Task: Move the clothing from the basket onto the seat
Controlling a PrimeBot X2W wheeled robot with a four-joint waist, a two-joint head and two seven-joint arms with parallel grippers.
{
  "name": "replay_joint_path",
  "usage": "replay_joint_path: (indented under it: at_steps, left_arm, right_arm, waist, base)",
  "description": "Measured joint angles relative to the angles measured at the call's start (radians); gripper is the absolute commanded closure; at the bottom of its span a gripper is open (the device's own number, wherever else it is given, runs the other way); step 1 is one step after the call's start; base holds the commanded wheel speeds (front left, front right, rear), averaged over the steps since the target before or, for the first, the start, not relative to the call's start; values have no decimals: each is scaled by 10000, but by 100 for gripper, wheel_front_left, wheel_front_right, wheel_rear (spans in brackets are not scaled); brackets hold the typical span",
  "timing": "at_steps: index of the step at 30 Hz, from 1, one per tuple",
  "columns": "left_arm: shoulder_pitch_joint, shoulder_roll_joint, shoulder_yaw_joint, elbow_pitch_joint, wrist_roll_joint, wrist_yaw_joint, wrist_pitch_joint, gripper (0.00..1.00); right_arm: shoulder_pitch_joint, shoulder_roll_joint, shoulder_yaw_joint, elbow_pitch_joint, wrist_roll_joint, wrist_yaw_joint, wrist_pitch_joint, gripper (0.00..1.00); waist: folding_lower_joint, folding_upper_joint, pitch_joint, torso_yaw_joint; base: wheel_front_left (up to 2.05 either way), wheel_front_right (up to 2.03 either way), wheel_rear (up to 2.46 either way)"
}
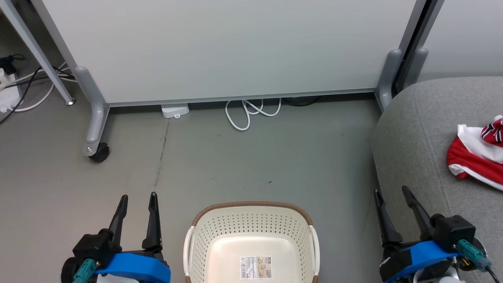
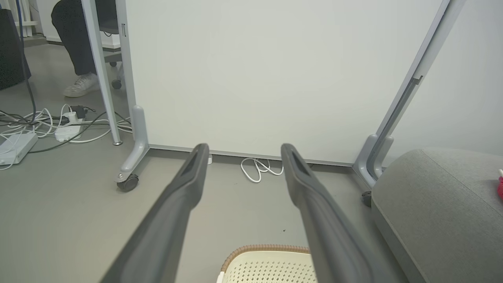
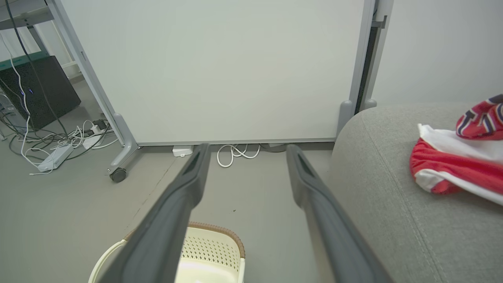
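Left fingers [image 1: 153, 220], right fingers [image 1: 387, 228] apart; basket [image 1: 251, 205] seems empty; clothing [image 1: 471, 161] on seat [image 1: 416, 129].

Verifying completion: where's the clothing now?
In the head view the clothing lies on the seat at the right, beyond the right gripper; the basket's visible inside holds none.

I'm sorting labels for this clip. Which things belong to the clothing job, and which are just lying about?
Job: basket, empty; clothing, lying on the sofa; left gripper and right gripper, both open.
Lying about: white cable loop; wheeled partition; power strip with tangled cables.
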Motion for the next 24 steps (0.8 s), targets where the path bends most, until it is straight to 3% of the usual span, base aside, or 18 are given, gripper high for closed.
replay_joint_path:
  at_steps: [13,14,19,24]
  left_arm:
    - [-1,29,-142,69,-192,0,0,0]
    - [6,23,-159,102,-198,0,2,100]
    - [329,-81,-207,476,-261,0,75,100]
    - [358,-90,-150,445,-1141,0,293,100]
  right_arm:
    - [-4,0,54,36,150,0,-13,0]
    - [3,2,56,63,150,0,-10,100]
    - [128,17,52,489,217,0,58,100]
    - [128,23,-21,525,1129,0,270,100]
  waist:
    - [0,0,57,15]
    - [0,0,60,14]
    - [0,0,57,10]
    - [0,0,28,-27]
  base:
    - [0,0,0]
    - [0,0,0]
    - [0,0,0]
    - [0,0,0]
